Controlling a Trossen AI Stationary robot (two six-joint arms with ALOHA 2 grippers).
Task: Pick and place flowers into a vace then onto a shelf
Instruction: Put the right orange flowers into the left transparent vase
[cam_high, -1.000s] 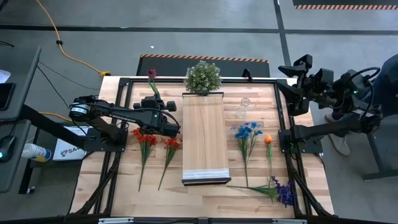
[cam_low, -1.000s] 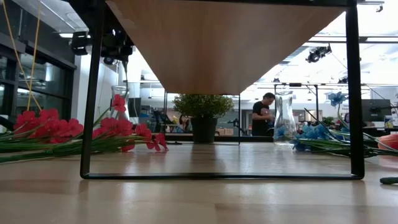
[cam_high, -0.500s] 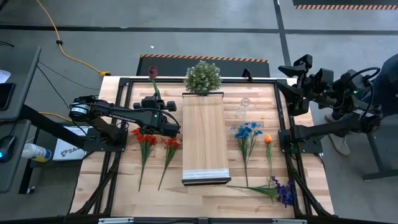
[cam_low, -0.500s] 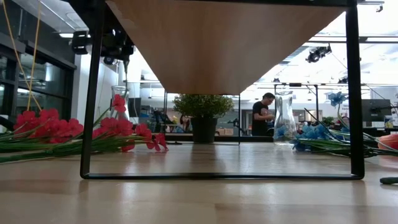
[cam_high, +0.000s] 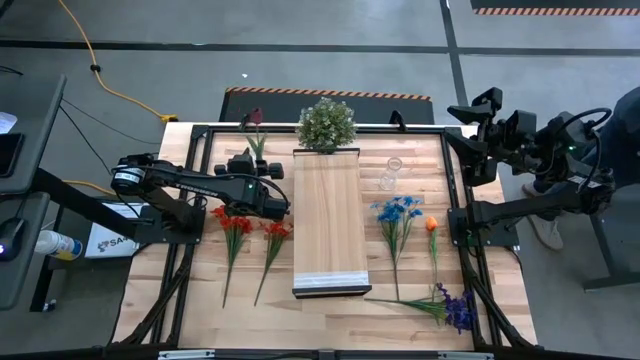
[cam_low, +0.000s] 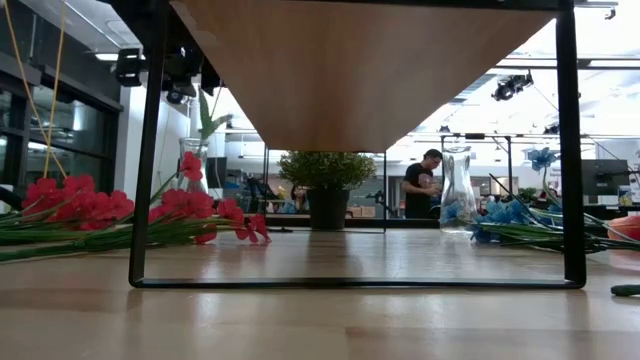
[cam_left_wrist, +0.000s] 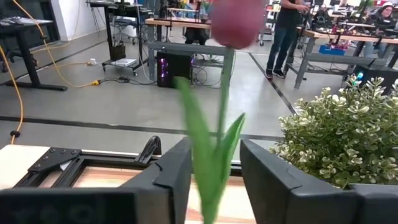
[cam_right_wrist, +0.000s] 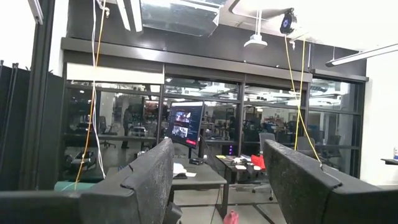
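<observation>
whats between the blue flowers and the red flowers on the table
The raised wooden shelf stands between the blue flowers and the red flowers, clearest in the high view.

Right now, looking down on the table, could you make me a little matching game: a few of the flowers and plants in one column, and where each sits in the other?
Things:
1. red flowers
2. blue flowers
3. potted plant
4. purple flowers

Places:
A. at the far end of the shelf
B. left of the shelf
C. near the table's front right corner
D. just right of the shelf

Pairs: 1-B, 2-D, 3-A, 4-C
</observation>
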